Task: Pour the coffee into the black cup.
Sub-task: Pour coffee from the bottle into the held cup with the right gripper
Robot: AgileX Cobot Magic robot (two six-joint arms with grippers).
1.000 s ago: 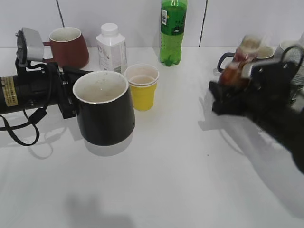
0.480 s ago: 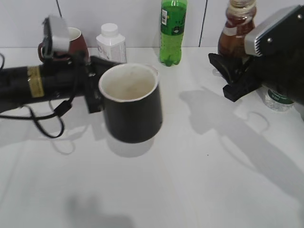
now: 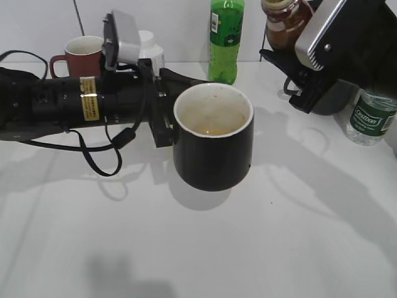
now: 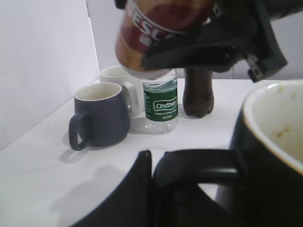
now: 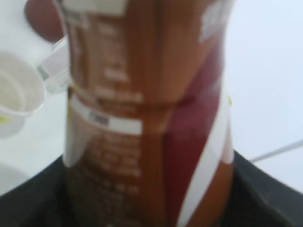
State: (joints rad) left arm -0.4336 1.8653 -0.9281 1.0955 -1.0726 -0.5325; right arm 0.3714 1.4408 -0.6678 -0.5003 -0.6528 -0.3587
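Note:
The black cup (image 3: 213,146) hangs above the table at the centre, upright, with its stained off-white inside showing. My left gripper (image 3: 165,115) is shut on its loop handle (image 4: 199,165); the cup's rim fills the right of the left wrist view (image 4: 274,123). The coffee bottle (image 3: 282,22), brown with a red label, is held high at the upper right, above and to the right of the cup. My right gripper (image 3: 290,65) is shut on it. The bottle fills the right wrist view (image 5: 147,113) and shows at the top of the left wrist view (image 4: 156,33). Its neck is out of view.
A green soda bottle (image 3: 224,40), a maroon mug (image 3: 77,53) and a white bottle (image 3: 146,38) stand at the back. A water bottle (image 3: 366,118) stands at the right. The left wrist view shows a dark grey mug (image 4: 102,116), a white mug (image 4: 118,75) and a dark bottle (image 4: 198,92).
My left arm has carried the black cup to the right, toward the table's centre. My right arm has lifted the coffee bottle up and to the left. The yellow cup is now hidden in the exterior view.

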